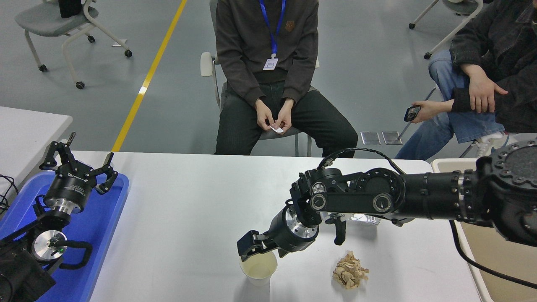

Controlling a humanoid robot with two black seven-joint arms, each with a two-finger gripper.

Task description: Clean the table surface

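The table surface (188, 209) is a wide light grey-white top. On its near edge stands a pale paper cup (258, 269), upright and empty. My right gripper (248, 250) hangs at the cup's far rim, open, its fingertips just over the rim. A crumpled brown paper wad (350, 274) lies to the right of the cup. A bit of silvery foil wrapper (361, 218) shows behind my right forearm, which hides most of it. My left gripper (77, 161) is parked open over the blue tray at the lower left.
A blue plastic tray (110, 218) sits at the table's left end. A second white tabletop (25, 130) stands further left, and a beige bin (499, 251) at the right edge. Two people sit beyond the far side, one holding a phone (411, 113).
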